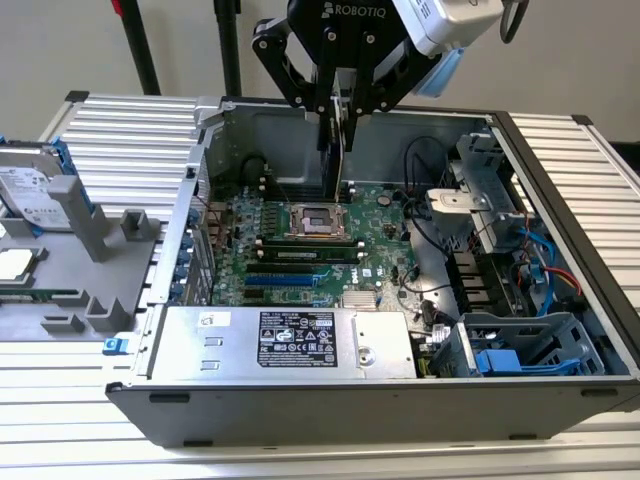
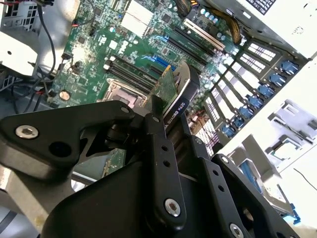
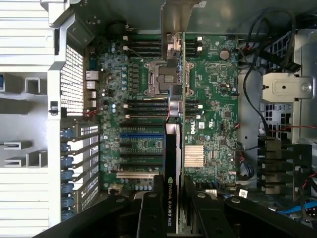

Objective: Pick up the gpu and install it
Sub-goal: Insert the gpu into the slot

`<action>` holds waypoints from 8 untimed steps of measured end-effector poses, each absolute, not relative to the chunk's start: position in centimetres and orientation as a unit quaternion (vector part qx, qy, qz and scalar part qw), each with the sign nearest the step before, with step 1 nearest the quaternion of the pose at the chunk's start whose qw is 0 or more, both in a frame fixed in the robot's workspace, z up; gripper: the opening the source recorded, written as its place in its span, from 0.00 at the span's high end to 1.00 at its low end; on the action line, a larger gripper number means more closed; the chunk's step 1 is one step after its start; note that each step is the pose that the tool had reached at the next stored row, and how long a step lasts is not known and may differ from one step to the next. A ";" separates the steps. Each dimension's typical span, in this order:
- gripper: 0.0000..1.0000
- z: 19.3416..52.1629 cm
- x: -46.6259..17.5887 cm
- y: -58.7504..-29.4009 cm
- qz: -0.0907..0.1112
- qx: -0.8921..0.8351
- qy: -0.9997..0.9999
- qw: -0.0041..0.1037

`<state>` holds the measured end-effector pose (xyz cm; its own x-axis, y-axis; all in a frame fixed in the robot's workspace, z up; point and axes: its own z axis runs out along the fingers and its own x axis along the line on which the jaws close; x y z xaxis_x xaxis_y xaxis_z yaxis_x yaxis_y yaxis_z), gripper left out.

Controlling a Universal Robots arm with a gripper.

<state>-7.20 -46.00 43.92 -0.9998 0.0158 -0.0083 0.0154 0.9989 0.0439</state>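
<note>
Arm [image 1: 350, 30] upright at exterior view's 12 o'clock, pincer [image 1: 335, 140] closed tight on gpu [image 3: 172, 144], card held edge-down over motherboard [image 1: 390, 215]

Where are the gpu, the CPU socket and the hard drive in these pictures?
gpu [image 3: 171, 158]: first wrist view, on its black cooler.
CPU socket [image 1: 316, 221]: exterior view, on its square middle.
hard drive [image 1: 24, 187]: exterior view, on its white label.

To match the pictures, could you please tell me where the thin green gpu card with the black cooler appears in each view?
Exterior view: the thin green gpu card with black cooler hangs edge-on from the black hand above the open grey computer case.
Second wrist view: the card sticks out past the hand, cooler face showing.
First wrist view: seen edge-on, the card crosses the square silver CPU socket.
Shared landmark: that socket.
</note>
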 end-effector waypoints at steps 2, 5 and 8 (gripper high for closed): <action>1.00 43.9 -7.2 -46.0 0.022 0.008 1.000 0.004; 1.00 43.9 -7.2 -46.0 0.022 0.008 1.000 0.004; 1.00 43.9 -7.2 -46.0 0.022 0.008 1.000 0.004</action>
